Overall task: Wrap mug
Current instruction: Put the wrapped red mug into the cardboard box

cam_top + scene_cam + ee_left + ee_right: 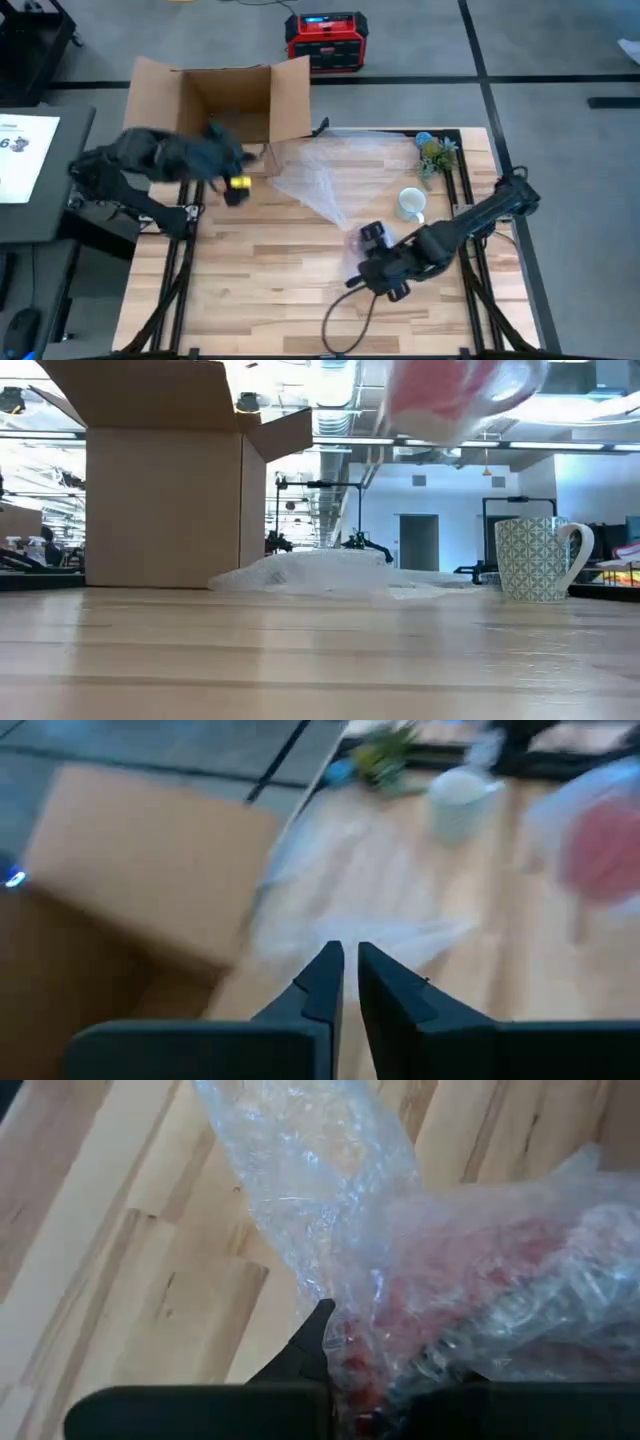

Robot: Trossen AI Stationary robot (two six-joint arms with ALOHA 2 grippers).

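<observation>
A red mug wrapped in clear bubble wrap (480, 1270) hangs above the table with my right gripper (370, 1370) shut on its wrap. It shows high in the low view (450, 395). A green-patterned mug (410, 203) stands upright on the table to the right of a loose sheet of bubble wrap (330, 165), which lies flat on the far half. My left gripper (350, 960) hovers at the table's left by the cardboard box, fingers shut with nothing between them. My right gripper pinches the gathered bubble wrap (350, 1315) that encloses the red mug. One finger (312, 1342) shows beside the wrap; the bundle hides the other. The wrapped mug is lifted clear of the table, and a loose tail of wrap (300, 1170) trails beyond the fingers.
An open cardboard box (225, 100) stands at the table's far left corner. A small green plant (437, 155) sits at the far right. A black cable (345, 320) loops over the near edge. Bare wood spans the near half of the table (260, 290).
</observation>
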